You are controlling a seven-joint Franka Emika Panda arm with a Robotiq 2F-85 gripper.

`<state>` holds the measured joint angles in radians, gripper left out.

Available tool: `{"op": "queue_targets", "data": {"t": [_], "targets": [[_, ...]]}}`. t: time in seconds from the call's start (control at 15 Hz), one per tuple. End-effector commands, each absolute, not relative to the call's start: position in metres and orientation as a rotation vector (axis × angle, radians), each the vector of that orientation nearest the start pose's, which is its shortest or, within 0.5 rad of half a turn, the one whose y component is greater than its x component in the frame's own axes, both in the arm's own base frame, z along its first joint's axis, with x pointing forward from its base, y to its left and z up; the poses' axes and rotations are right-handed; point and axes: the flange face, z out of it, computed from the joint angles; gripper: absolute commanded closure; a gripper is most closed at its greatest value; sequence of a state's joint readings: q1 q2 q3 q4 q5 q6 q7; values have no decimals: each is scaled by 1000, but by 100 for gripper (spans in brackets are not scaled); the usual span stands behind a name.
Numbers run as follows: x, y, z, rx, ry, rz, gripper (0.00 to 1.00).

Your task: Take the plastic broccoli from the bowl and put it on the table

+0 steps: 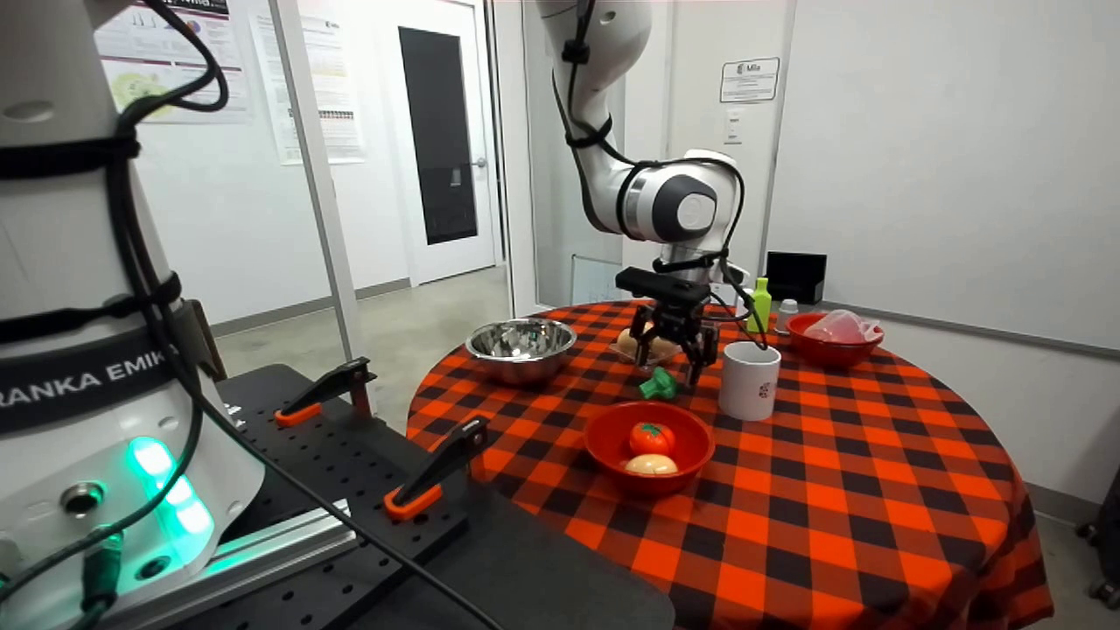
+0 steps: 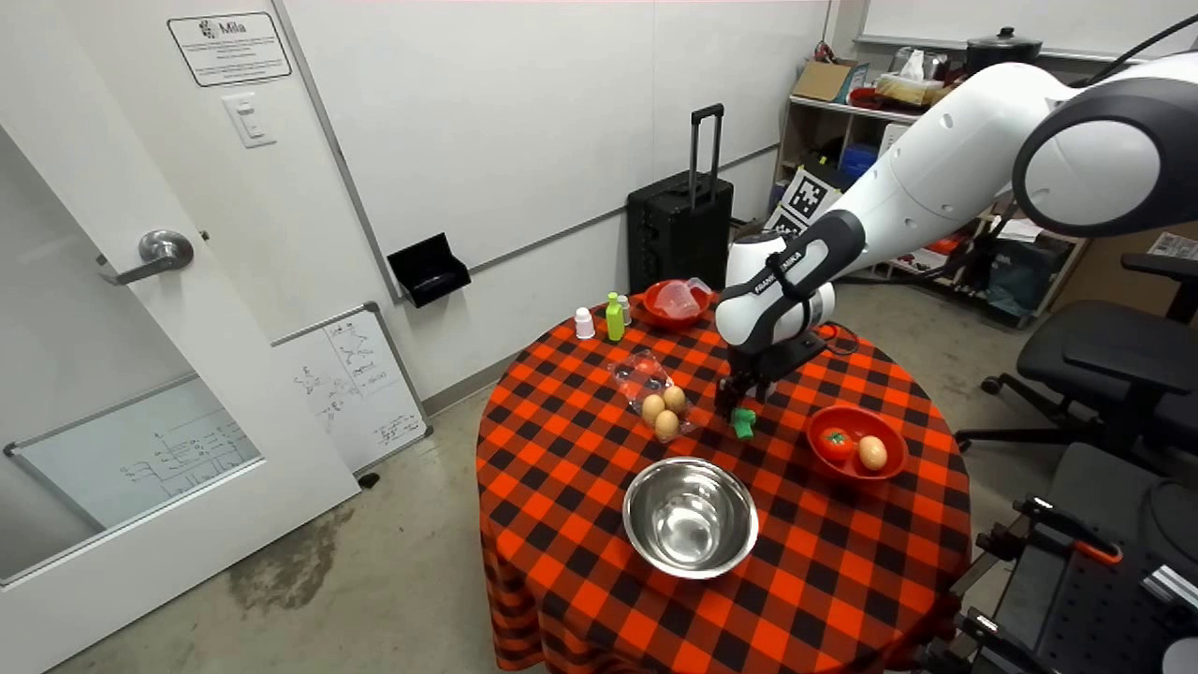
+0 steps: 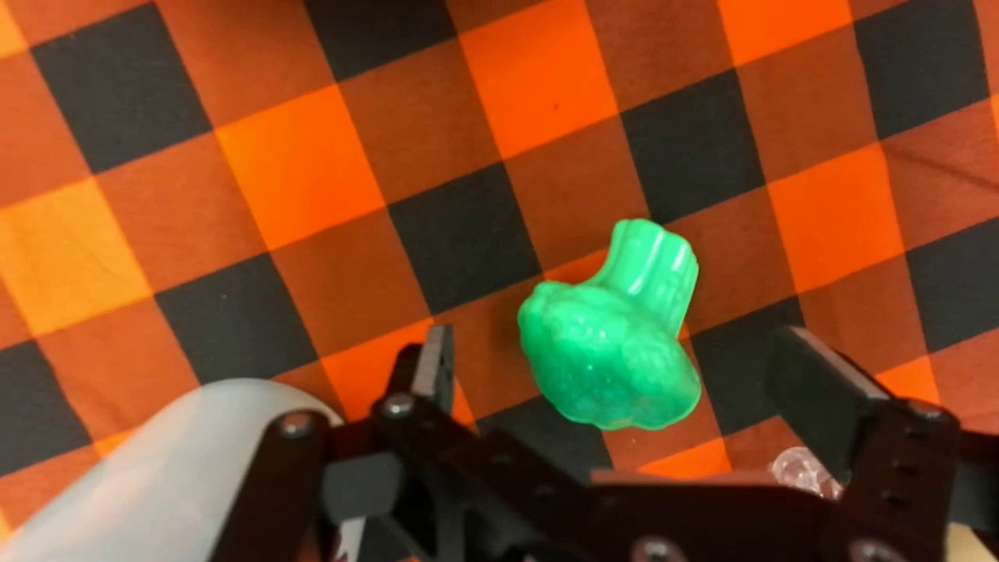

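The green plastic broccoli (image 1: pixel 659 385) lies on its side on the checkered cloth of the table (image 1: pixel 840 516), outside the bowl. It also shows in an exterior view (image 2: pixel 744 424) and in the wrist view (image 3: pixel 613 359), stem pointing up and right. The shallow red bowl (image 1: pixel 605 439) stands close by and holds a tomato (image 1: pixel 652 440) and an egg (image 1: pixel 651 465); it also shows in an exterior view (image 2: pixel 856 415). My gripper (image 3: pixel 615 343) is open and low over the cloth. Its fingers are on either side of the broccoli's head, with gaps on both sides.
A white mug (image 1: pixel 748 385) stands beside the gripper, at lower left in the wrist view (image 3: pixel 195 468). A steel bowl (image 2: pixel 691 515), an egg carton with eggs (image 2: pixel 666 402), a green bottle (image 2: pixel 614 318) and another red dish with a translucent container (image 2: pixel 669 320) are on the table.
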<state>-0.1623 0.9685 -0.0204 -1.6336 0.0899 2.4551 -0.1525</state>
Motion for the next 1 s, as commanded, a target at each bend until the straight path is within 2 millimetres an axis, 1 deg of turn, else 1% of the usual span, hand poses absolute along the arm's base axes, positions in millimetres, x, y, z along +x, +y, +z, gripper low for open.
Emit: {"op": "queue_targets", "data": {"t": [0.0, 0.47, 0.53, 0.67, 0.73, 0.8, 0.93], "targets": [[632, -121, 65, -3055, 222, 228, 0], [623, -142, 137, -3004, 245, 121, 0], [622, -144, 144, -2986, 245, 126, 0], [620, -149, 154, -2943, 228, 140, 0], [618, -149, 156, -2909, 192, 177, 0], [626, -150, 147, -2965, 241, 149, 0], [623, -153, 153, -2935, 220, 171, 0]]}}
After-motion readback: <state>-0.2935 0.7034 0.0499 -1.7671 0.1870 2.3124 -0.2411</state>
